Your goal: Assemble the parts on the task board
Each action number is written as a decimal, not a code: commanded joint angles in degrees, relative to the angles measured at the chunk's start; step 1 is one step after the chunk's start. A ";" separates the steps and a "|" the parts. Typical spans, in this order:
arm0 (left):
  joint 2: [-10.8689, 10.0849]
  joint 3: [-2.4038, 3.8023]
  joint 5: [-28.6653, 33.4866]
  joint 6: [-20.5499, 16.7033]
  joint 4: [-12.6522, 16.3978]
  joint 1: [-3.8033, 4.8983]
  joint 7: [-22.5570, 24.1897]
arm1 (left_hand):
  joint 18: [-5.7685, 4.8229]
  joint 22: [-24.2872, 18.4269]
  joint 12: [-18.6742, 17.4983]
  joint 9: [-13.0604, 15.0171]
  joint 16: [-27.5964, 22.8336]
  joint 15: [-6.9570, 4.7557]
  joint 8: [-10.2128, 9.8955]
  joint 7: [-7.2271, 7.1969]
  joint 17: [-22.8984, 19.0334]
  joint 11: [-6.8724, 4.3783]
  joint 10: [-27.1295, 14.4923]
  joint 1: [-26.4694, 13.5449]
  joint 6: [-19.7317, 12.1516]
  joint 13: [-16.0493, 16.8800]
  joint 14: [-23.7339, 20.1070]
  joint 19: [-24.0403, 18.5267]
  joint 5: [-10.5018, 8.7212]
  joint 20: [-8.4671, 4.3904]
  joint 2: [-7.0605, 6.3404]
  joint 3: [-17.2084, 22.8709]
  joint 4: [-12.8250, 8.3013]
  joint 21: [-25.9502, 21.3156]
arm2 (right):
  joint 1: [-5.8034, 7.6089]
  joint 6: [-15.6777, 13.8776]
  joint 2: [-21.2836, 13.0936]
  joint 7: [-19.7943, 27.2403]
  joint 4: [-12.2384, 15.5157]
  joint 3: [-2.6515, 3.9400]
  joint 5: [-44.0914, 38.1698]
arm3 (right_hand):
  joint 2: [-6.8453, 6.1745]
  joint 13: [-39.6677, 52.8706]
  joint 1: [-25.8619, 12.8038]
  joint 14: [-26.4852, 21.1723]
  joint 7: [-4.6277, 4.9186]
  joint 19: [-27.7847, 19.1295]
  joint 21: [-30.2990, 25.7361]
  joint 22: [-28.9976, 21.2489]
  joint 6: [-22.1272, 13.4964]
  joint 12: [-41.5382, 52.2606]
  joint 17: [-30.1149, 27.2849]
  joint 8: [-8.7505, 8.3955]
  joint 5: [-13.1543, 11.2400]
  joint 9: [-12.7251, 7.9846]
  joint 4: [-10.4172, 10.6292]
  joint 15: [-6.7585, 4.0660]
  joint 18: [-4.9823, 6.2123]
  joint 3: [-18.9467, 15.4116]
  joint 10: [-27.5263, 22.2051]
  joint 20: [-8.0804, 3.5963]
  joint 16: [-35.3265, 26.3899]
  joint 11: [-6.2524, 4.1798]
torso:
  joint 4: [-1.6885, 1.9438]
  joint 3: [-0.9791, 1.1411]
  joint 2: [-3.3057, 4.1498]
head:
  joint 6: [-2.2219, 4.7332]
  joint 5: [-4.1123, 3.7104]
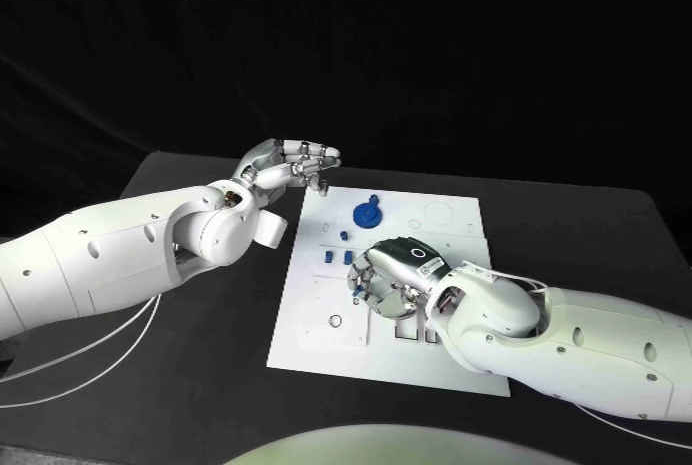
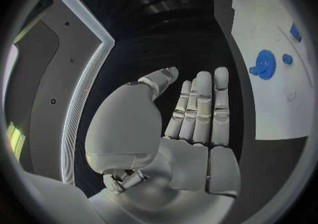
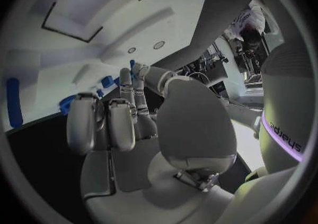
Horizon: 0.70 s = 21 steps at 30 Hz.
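Nearest the head camera, my right hand (image 1: 392, 277) is hovering low over the middle of the task board (image 1: 447, 210), palm down, fingers curled toward the plate. Those fingers are pinching one of the small blue parts: the fingertips are in plain view with the part between them, and in the right wrist view the fingers (image 3: 99, 123) are standing together with blue bits showing just past their tips.

My left hand (image 1: 289, 165) is hanging above the board's far left corner, well apart from the right one. From its wrist camera the palm (image 2: 192, 128) is looking bare, fingers straight and side by side, so I am reading it as holding nothing. No blue piece is showing just beside its fingertips in the head view; it is touching nothing.

As for progress, I am judging it early to middling. A blue gear (image 1: 369, 213) is sitting on the far half of the board, apparently seated, with a small blue knob (image 2: 286, 59) beside it. Several short blue parts (image 1: 339, 254) are lying loose on the left strip. The cut-out slots (image 1: 408, 332) on the near half are partly hidden by my right forearm, so what they contain is staying unclear.
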 commanded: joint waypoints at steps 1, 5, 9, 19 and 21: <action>0.17 0.03 0.34 0.79 0.19 0.03 0.13 | 0.65 -0.08 0.19 -0.06 -0.25 0.15 0.30 0.06 -0.07 -0.16 -0.39 -0.15 -0.24 -0.09 -0.22 -0.28 0.25 -0.07 -0.16 -0.22 -0.26 -0.30 | -0.16 2.02 0.12 0.58 -0.13 -0.06 -0.15 | 0.30 0.08 0.00 3.00 0.31 0.32 0.12 8.11 0.11 0.06 -0.06 0.05 0.17 0.10 -0.05 -0.39 -0.87 0.30 1.51 -0.14 0.25 -1.24 | -0.02 0.02 0.04 | -0.31 0.25; 0.20 0.03 0.32 0.84 0.18 0.03 0.10 | 0.65 -0.08 0.19 -0.06 -0.25 0.15 0.30 0.06 -0.07 -0.16 -0.39 -0.15 -0.24 -0.09 -0.22 -0.28 0.25 -0.07 -0.16 -0.22 -0.26 -0.30 | -0.23 2.59 0.11 0.57 -0.26 -0.11 -0.20 | 0.30 0.08 -0.01 3.00 0.31 0.32 0.11 8.10 0.10 0.05 -0.11 0.05 0.16 0.11 -0.05 -0.39 -0.87 0.30 1.50 -0.14 0.22 -1.23 | 0.02 0.03 0.02 | -0.42 0.33; 0.20 0.03 0.28 0.85 0.16 0.03 0.07 | 0.65 -0.08 0.19 -0.06 -0.25 0.15 0.30 0.06 -0.07 -0.16 -0.39 -0.15 -0.24 -0.09 -0.22 -0.28 0.25 -0.07 -0.16 -0.22 -0.26 -0.30 | -0.26 2.90 0.00 0.54 -0.29 -0.14 -0.32 | 0.30 0.10 -0.02 3.00 0.32 0.30 0.09 8.10 0.09 0.04 -0.09 0.05 0.13 0.13 -0.05 -0.38 -0.86 0.30 1.50 -0.14 0.24 -1.23 | 0.00 -0.01 -0.01 | -0.55 0.33; 0.36 0.03 0.18 0.92 -0.04 0.03 0.04 | 0.65 -0.08 0.19 -0.06 -0.25 0.15 0.30 0.06 -0.07 -0.16 -0.39 -0.15 -0.24 -0.09 -0.22 -0.28 0.25 -0.07 -0.16 -0.22 -0.26 -0.30 | -0.28 3.39 -0.03 0.53 -0.18 -0.17 -0.40 | 0.30 0.10 -0.02 3.00 0.32 0.30 0.09 8.10 0.09 0.04 -0.09 0.05 0.13 0.13 -0.05 -0.38 -0.86 0.30 1.50 -0.14 0.24 -1.23 | 0.02 -0.04 -0.02 | -0.66 0.36; 0.37 0.03 0.18 0.94 -0.05 0.03 0.03 | 0.65 -0.08 0.19 -0.06 -0.25 0.15 0.30 0.06 -0.07 -0.16 -0.39 -0.15 -0.24 -0.09 -0.22 -0.28 0.25 -0.07 -0.16 -0.22 -0.26 -0.30 | -0.29 3.45 -0.01 0.52 -0.19 -0.17 -0.40 | 0.30 0.10 -0.02 3.00 0.32 0.30 0.09 8.10 0.09 0.04 -0.09 0.05 0.13 0.13 -0.05 -0.38 -0.86 0.30 1.50 -0.14 0.24 -1.23 | 0.04 -0.03 -0.02 | -0.71 0.38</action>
